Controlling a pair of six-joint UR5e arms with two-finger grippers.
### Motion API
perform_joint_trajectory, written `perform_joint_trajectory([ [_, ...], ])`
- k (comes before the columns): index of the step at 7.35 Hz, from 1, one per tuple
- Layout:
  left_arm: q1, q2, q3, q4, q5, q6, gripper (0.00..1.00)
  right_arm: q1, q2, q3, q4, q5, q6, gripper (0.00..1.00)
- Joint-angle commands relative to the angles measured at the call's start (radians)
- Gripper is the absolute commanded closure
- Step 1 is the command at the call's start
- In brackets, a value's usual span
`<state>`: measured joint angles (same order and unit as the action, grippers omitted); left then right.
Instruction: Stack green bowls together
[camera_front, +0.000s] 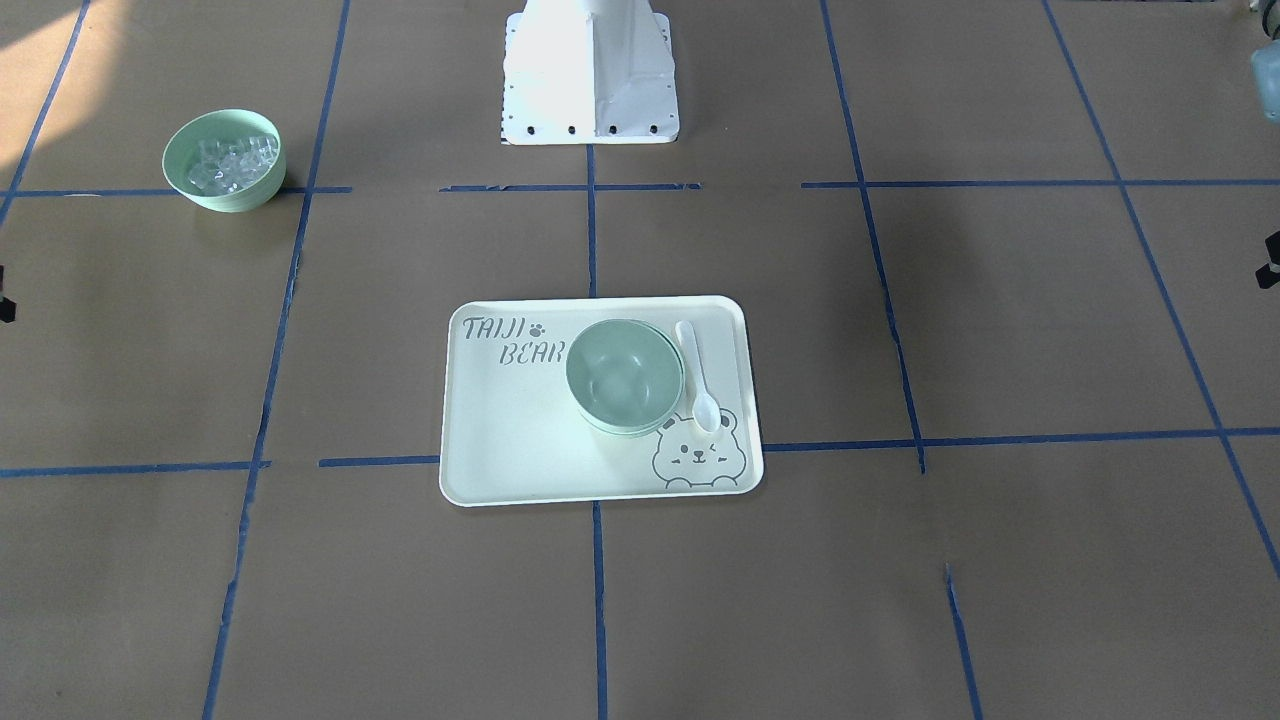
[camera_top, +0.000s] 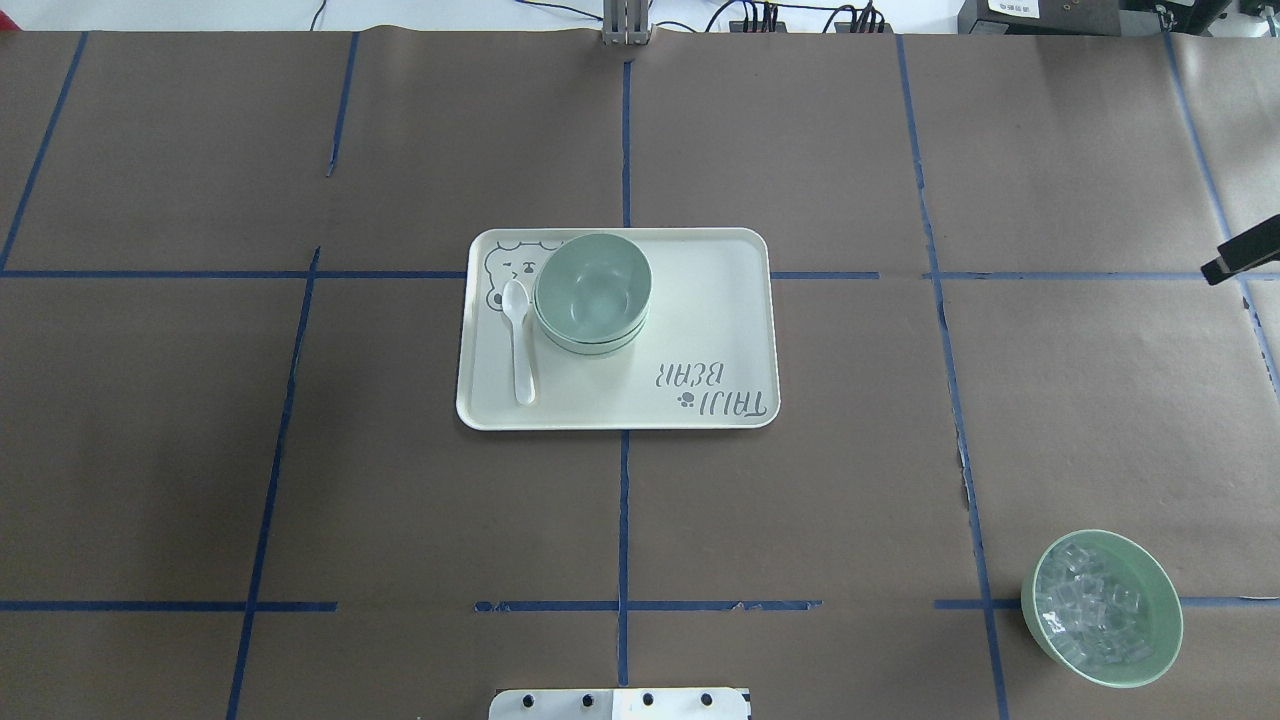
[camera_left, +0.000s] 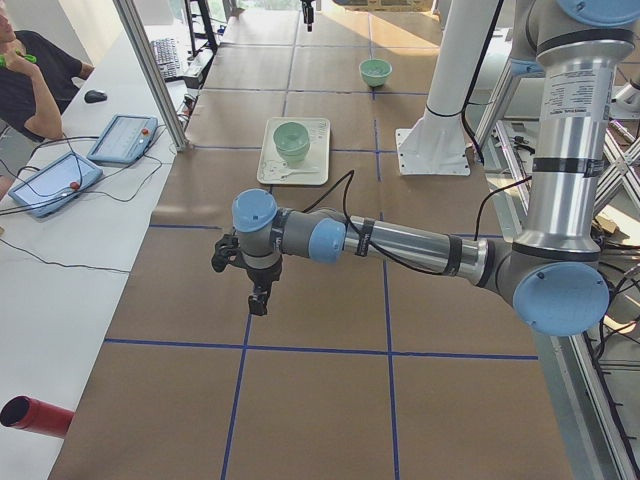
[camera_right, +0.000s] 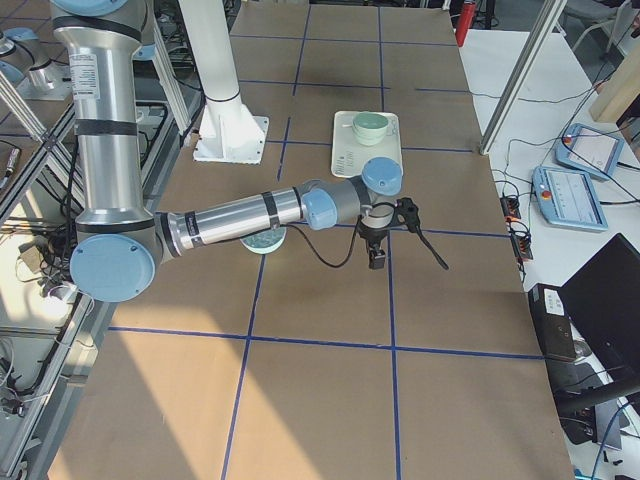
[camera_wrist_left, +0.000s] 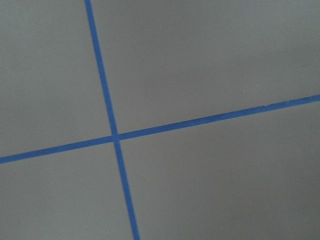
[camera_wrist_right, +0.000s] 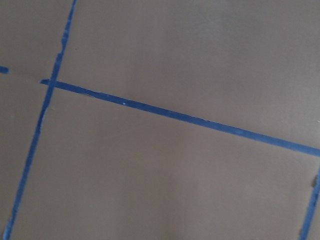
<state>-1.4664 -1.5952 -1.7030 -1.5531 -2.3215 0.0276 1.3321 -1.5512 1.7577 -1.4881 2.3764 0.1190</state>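
The green bowls (camera_front: 625, 375) sit nested in one stack on the pale bear-print tray (camera_front: 500, 450), right of its middle in the front view. Stacked rims show at the side in the overhead view (camera_top: 592, 292). The stack also shows in the left view (camera_left: 291, 140) and the right view (camera_right: 370, 126). My left gripper (camera_left: 258, 298) hangs over bare table far from the tray. My right gripper (camera_right: 378, 258) hangs over bare table on the other side. I cannot tell whether either is open or shut. The wrist views show only brown paper and blue tape.
A white spoon (camera_top: 518, 340) lies on the tray beside the stack. A green bowl of clear ice-like cubes (camera_top: 1102, 608) stands near my right side. The white robot base (camera_front: 590, 70) is at the table's edge. Tablets (camera_left: 60, 180) and a person are beyond the table.
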Motion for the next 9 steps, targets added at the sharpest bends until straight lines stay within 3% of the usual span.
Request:
perform_joint_trajectory([
  [1,-0.041,0.012,0.014,0.089,-0.015,0.086,0.00,0.120,-0.023,-0.151,0.002,0.029,-0.174,0.00],
  [4,-0.042,0.047,0.014,0.079,-0.016,0.089,0.00,0.162,-0.044,-0.250,0.025,0.003,-0.170,0.00],
  [9,-0.042,0.047,0.016,0.079,-0.016,0.086,0.00,0.309,-0.055,-0.195,0.023,0.049,-0.165,0.00],
])
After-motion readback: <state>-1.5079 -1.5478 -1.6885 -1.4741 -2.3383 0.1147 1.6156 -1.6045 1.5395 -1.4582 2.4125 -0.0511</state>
